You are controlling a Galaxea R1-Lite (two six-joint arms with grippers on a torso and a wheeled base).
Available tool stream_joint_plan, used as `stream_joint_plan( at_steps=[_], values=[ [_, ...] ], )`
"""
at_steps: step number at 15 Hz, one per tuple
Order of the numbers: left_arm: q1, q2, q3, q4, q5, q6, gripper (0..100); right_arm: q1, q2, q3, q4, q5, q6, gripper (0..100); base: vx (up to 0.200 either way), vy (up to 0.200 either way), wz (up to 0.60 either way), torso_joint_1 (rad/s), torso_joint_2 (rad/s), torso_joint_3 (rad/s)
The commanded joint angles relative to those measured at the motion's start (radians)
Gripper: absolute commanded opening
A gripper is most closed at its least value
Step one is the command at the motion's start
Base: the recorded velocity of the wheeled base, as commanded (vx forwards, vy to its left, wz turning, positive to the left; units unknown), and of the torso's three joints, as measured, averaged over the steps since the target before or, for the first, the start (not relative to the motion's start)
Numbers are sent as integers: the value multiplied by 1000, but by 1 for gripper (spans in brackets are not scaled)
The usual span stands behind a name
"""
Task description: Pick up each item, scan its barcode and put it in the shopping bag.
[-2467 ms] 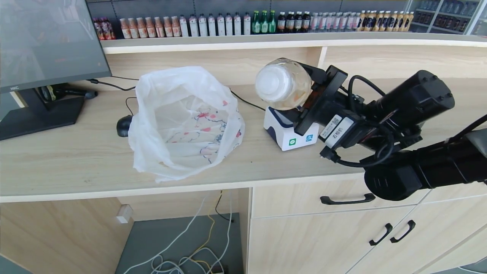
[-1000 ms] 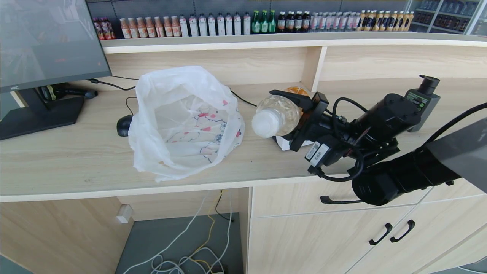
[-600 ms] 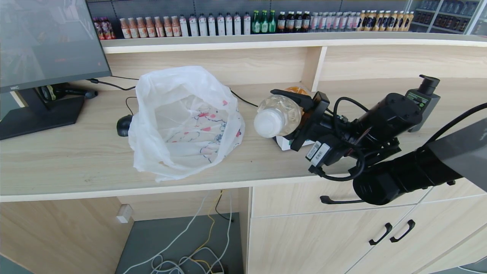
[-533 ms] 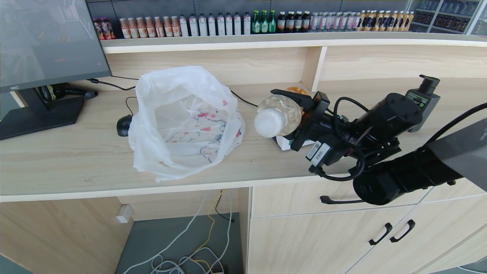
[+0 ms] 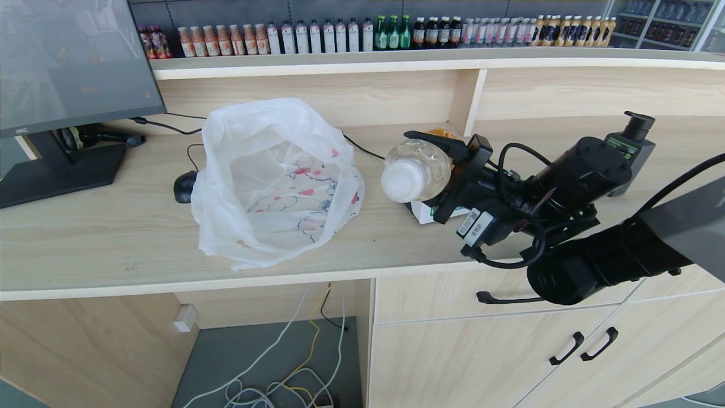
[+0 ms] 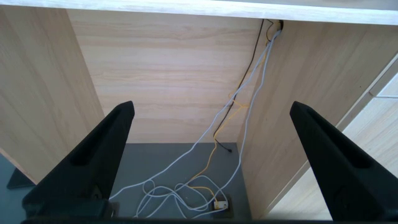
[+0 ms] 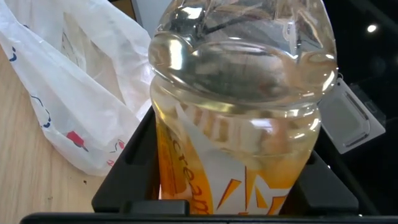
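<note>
The right claw (image 5: 426,173) has come down from where it was a couple of seconds ago: the bottle (image 5: 412,170) hung high above the white scanner (image 5: 422,214) then, and now sits low over it, covering most of the box. In the last second it has barely shifted, only a slight drift up and away from the shopping bag (image 5: 272,175). The claw is clamped across the bottle's body, the white cap pointing out toward the front of the table (image 5: 102,238), the orange label showing in the right wrist view. To me this looks like the scan itself, the bottle held steady for the reader; whether the barcode faces the window I cannot tell. The bag stands open just beside the scanner, holding nothing that I can make out, so a short carry over its mouth should come only once the scan is done. The left claw (image 6: 211,106) hangs below the table edge, fingers wide apart and holding nothing.
</note>
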Motion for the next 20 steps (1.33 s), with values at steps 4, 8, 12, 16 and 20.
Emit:
stream_joint_plan(
  at_steps=[4,8,12,16,20],
  values=[
    [0,0,0,0,0,1,100,6,-48,2,0,-26,40,0,0,0,0,0,0,0],
    [0,0,0,0,0,0,100,57,-83,33,-1,-85,142,0,0,0,0,0,0,0],
    [0,0,0,0,0,0,100,155,-146,40,-24,-262,295,0,0,0,0,0,0,0],
    [0,0,0,0,0,0,100,194,-206,117,-23,-461,504,0,0,0,0,0,0,0],
    [0,0,0,0,0,0,100,192,-280,181,-17,-691,755,0,0,0,0,0,0,0]
  ],
)
